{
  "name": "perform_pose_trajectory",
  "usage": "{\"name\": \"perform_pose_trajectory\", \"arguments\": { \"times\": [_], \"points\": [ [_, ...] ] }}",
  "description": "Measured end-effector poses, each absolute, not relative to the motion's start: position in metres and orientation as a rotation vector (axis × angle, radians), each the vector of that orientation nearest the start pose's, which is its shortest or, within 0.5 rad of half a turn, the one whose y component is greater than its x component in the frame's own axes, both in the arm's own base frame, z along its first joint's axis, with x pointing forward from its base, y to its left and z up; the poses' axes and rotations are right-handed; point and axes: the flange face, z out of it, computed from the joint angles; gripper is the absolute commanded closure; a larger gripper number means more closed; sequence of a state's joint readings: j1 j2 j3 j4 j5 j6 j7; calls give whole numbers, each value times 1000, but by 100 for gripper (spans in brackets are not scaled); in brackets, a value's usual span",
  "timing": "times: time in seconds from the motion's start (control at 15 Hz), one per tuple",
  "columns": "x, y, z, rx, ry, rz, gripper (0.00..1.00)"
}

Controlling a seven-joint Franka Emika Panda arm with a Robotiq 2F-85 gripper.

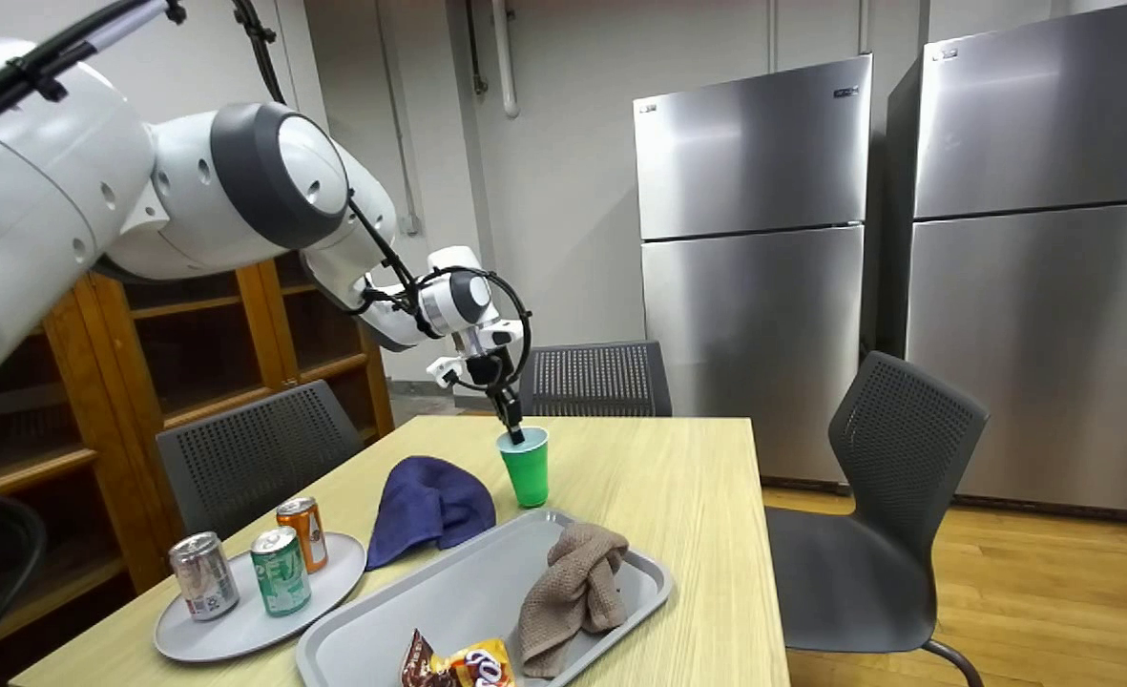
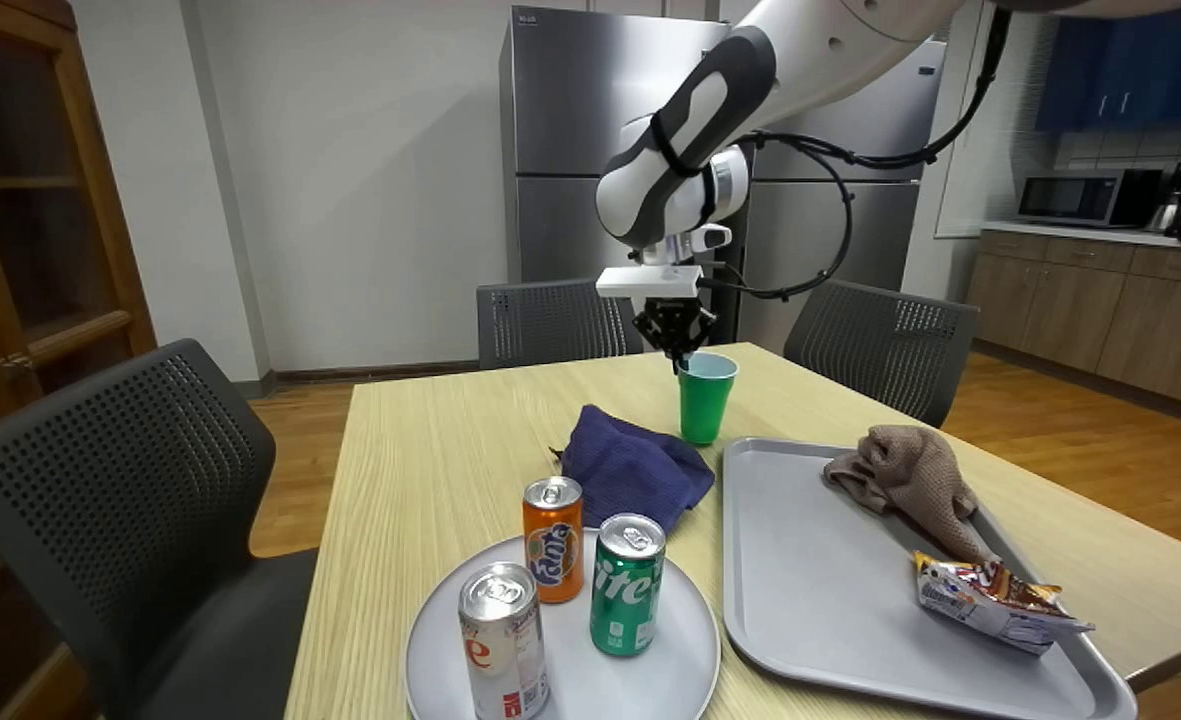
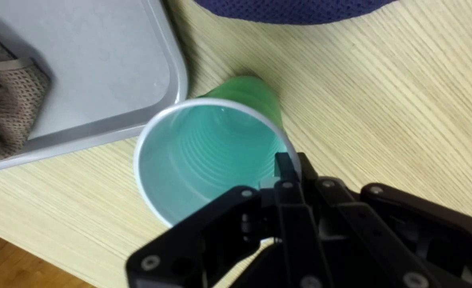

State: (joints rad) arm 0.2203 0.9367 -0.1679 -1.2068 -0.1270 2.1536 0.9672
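A green plastic cup (image 1: 526, 477) with a pale inside stands near the far end of the table in both exterior views. My gripper (image 3: 295, 166) is shut on the cup's wall at the rim: in the wrist view one finger (image 3: 284, 165) is inside the cup, while its partner presses from outside. Ridges line the inner wall of the cup (image 3: 216, 148), and I see nothing in it. The cup looks about upright; whether its base bears fully on the table is hard to tell. Close by lies a crumpled dark blue cloth (image 2: 635, 470), apart from the cup.
A grey tray (image 2: 800, 570) beside the cup holds a brown cloth (image 2: 910, 485) and a snack bag (image 2: 995, 605). Nearer the cameras, a round grey plate (image 1: 239, 634) carries a silver can (image 1: 203, 575), a green can (image 1: 281, 572) and an orange can (image 1: 302, 534). Chairs surround the table.
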Motion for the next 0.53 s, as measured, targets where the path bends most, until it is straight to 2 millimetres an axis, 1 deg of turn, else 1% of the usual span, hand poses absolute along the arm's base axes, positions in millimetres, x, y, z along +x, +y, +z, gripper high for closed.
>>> {"name": "perform_pose_trajectory", "arguments": {
  "times": [0.07,0.2,0.27,0.33,0.53],
  "points": [
    [760,71,215,-3090,1263,-221,69],
    [762,73,213,-3096,1265,-215,56],
    [764,74,215,-3096,1265,-218,48],
    [765,74,217,-3094,1264,-225,42],
    [771,76,230,-3077,1261,-264,18]
  ]
}}
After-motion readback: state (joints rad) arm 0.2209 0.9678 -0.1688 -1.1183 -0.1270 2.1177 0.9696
